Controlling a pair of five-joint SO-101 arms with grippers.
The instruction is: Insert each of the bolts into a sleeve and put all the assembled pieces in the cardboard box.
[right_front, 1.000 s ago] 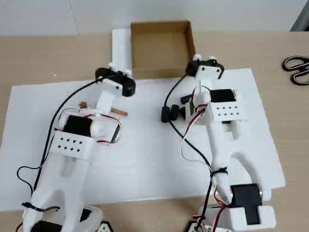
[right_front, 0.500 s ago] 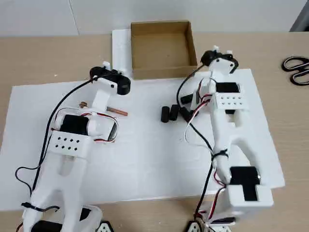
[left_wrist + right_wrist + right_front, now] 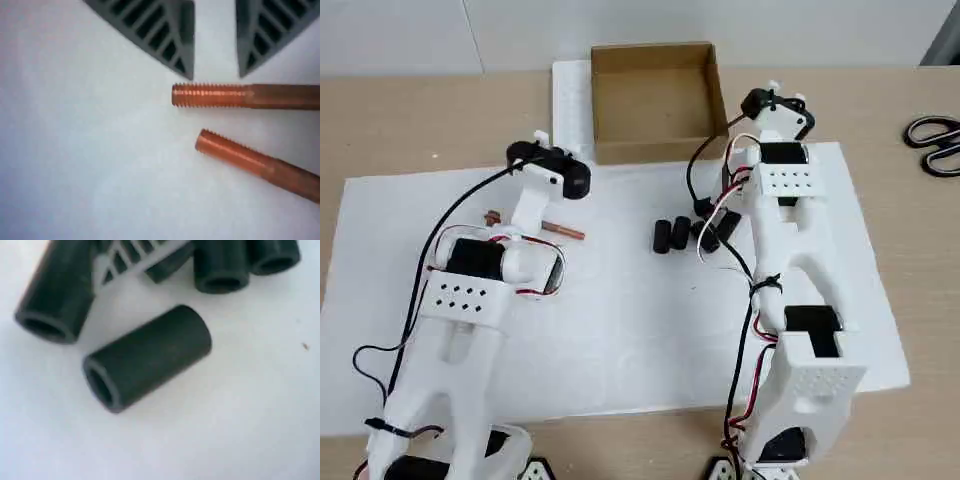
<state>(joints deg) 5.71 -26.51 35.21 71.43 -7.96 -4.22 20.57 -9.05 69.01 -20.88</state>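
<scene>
- On white paper (image 3: 75, 150), left gripper (image 3: 215, 65) hovers with jaws apart, close to two copper bolts (image 3: 245, 96)
- Among black sleeves (image 3: 147, 357), right gripper (image 3: 131, 260) hangs low; its grip cannot be told

Bolts (image 3: 563, 232) left of sleeves (image 3: 671, 235), cardboard box (image 3: 655, 151) behind both

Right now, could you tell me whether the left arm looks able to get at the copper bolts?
Probably yes: its tool is open right by the threaded end of the nearer bolt, and nothing lies between them on the white sheet.
</scene>
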